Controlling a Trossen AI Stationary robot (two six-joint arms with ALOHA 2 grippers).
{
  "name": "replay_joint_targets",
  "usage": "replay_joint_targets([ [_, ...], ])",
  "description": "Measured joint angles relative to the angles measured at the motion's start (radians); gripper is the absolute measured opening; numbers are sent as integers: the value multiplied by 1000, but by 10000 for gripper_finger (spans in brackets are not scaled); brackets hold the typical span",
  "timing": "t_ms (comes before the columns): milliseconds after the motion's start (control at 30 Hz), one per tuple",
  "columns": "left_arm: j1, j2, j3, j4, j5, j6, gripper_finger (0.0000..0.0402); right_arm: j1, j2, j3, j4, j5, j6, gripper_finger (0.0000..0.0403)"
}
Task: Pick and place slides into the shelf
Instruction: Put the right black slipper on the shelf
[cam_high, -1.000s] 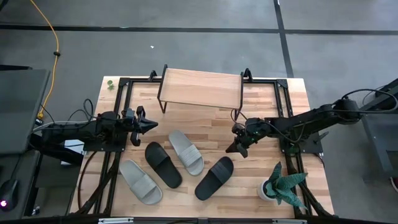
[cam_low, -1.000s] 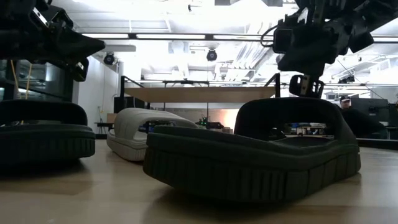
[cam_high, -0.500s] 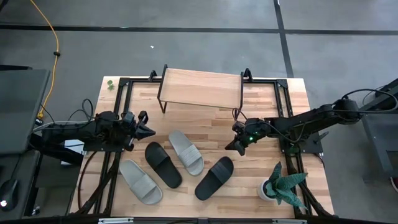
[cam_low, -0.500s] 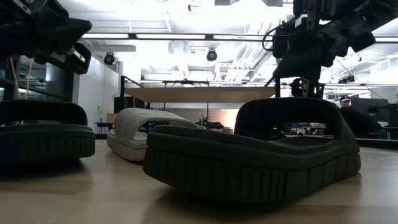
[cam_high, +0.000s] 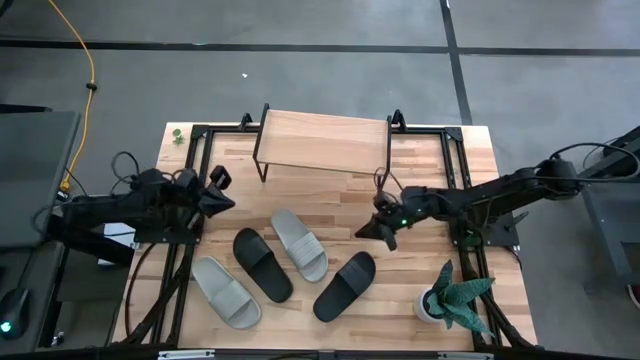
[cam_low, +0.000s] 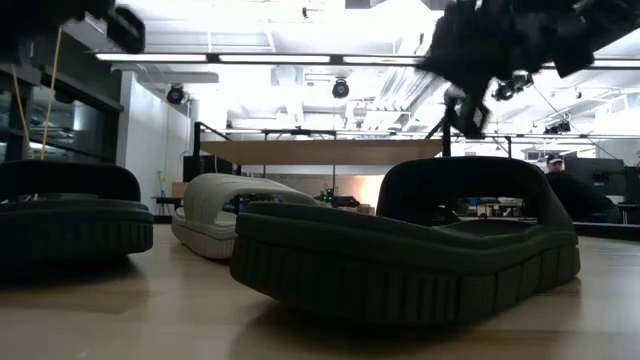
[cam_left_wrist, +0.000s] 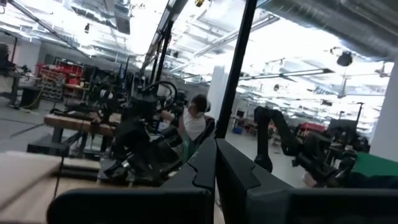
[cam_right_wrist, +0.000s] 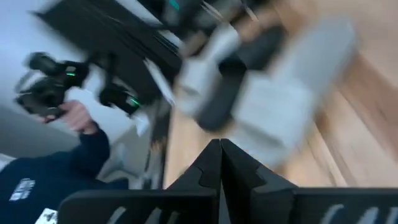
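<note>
Four slides lie sole-down on the tabletop in the high view: a pale one (cam_high: 226, 291), a black one (cam_high: 263, 264), a pale one (cam_high: 299, 244) and a black one (cam_high: 345, 285). The low view shows the right black slide (cam_low: 410, 250) closest. The shelf (cam_high: 325, 140) stands on thin black legs at the far edge, with its board bare. My left gripper (cam_high: 225, 197) is shut, left of the slides and above the table. My right gripper (cam_high: 368, 233) is shut and hovers just beyond the right black slide's far end, touching nothing.
A small potted plant (cam_high: 455, 297) stands near the right near corner. Black frame rails (cam_high: 455, 180) run along both sides of the table. Bare wood lies between the slides and the shelf. A person's sleeve and hand (cam_right_wrist: 81, 134) show in the right wrist view.
My left gripper has drawn back toward the table's left edge and risen, almost leaving the low view. My right gripper has lifted a little, shifted slightly left and turned about. The slides and the shelf have kept still.
</note>
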Motion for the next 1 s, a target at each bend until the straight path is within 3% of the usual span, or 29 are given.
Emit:
replay_joint_targets([
  [200,0,227,328,-291,-1,106,1,-58,-73,9,156,7,-160,0],
  [500,0,604,753,-528,-45,292,1,-159,-244,213,-97,68,-475,0],
  [700,0,749,812,-529,-46,238,1,-171,-241,363,-305,111,-537,0],
  [867,0,841,812,-537,-34,67,1,-171,-223,399,-349,112,-521,0],
  [1000,-41,901,812,-497,19,50,1,-160,-221,400,-352,112,-518,0],
])
